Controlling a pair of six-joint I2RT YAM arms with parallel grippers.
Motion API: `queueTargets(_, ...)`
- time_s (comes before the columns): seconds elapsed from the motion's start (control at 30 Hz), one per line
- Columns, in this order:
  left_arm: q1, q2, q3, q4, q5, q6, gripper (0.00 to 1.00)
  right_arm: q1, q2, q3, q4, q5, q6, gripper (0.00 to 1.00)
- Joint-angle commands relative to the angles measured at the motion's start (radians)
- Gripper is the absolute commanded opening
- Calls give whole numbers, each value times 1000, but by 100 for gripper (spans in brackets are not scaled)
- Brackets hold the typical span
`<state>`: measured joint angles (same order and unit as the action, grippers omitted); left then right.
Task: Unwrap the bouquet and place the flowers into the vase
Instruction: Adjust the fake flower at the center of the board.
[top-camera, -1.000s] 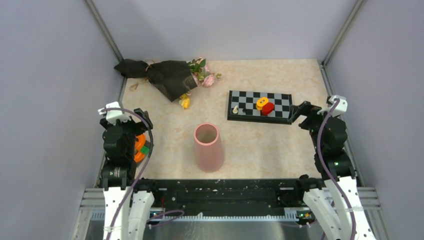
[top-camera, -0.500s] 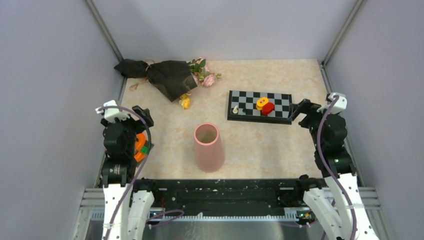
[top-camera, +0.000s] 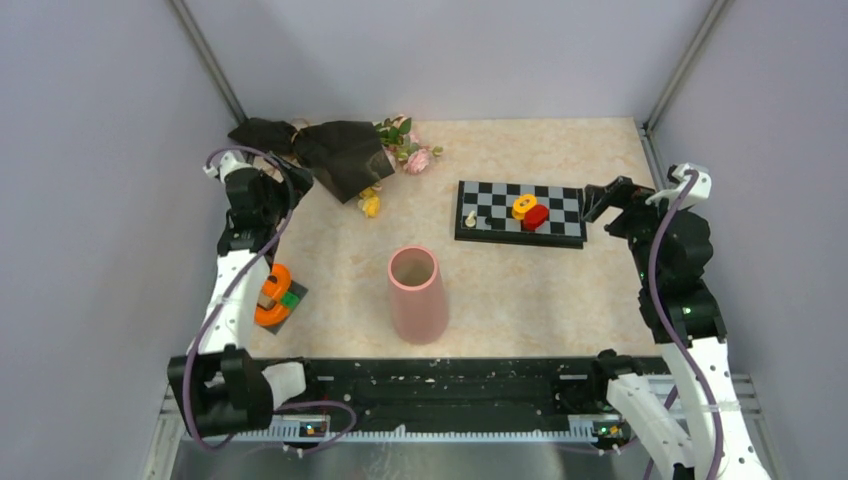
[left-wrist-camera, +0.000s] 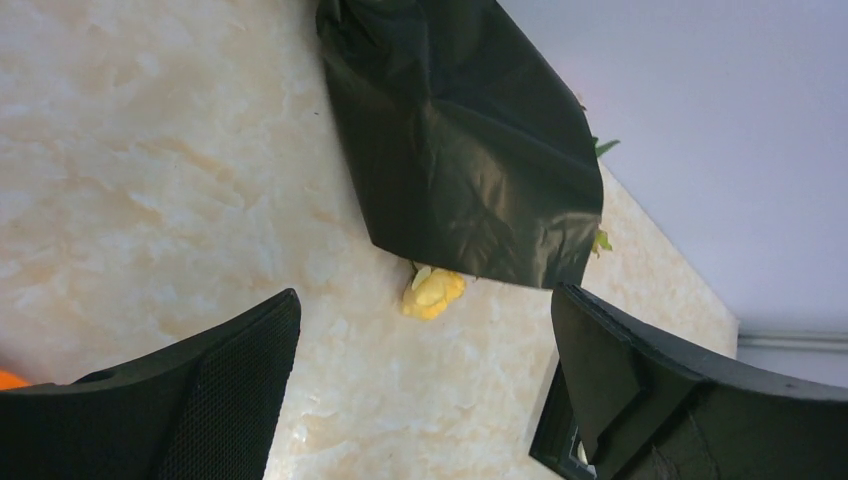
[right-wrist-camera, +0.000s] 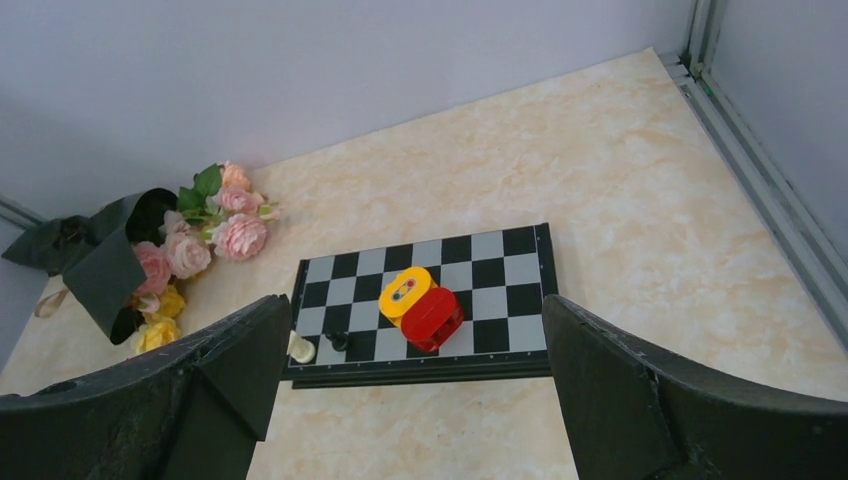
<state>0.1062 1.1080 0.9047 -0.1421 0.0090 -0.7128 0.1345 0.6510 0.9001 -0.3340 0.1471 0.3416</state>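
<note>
The bouquet (top-camera: 335, 155) lies at the back left of the table, its black crinkled wrapping (left-wrist-camera: 470, 170) tied with thin tan ribbon. Pink flowers (top-camera: 412, 152) and a yellow rose (top-camera: 370, 205) stick out of its open end; the yellow rose (left-wrist-camera: 433, 293) shows under the paper's edge. The pink vase (top-camera: 417, 295) stands upright in the middle near the front. My left gripper (top-camera: 292, 183) hovers open just left of the wrapping, nothing between its fingers (left-wrist-camera: 230, 400). Open and empty too, my right gripper (top-camera: 603, 199) is at the chessboard's right end, facing the flowers (right-wrist-camera: 215, 235).
A black-and-white chessboard (top-camera: 565, 205) lies right of centre, carrying a yellow block (top-camera: 524, 206), a red block (top-camera: 536, 216) and a small white pawn (top-camera: 470, 218). An orange object (top-camera: 272, 300) sits by the left edge. Grey walls close in the table on three sides.
My left arm has reached forward from its base to the bouquet's wrapping, uncovering the orange object. The right arm has lifted. Both grippers stayed open.
</note>
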Motion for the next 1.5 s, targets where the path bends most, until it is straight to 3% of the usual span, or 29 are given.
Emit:
queueTargets(0.0, 74, 134, 102, 149, 92, -133, 99, -7, 7, 53, -4, 30, -13, 99)
queueTargets(0.2, 187, 374, 244, 192, 161, -164, 99, -8, 17, 71, 1, 39, -14, 99)
queueTargets(0.43, 226, 644, 436, 201, 172, -147, 98, -7, 15, 81, -7, 68, -20, 99)
queueTargets(0.57, 227, 726, 462, 298, 136, -180, 96, -8, 13, 85, -6, 54, -8, 99)
queueTargets(0.83, 204, 940, 637, 319, 203, -184, 94, -9, 12, 62, -1, 67, 15, 99)
queueTargets(1.47, 158, 1225, 937, 184, 238, -197, 94, -8, -24, 57, -43, 137, 18, 99)
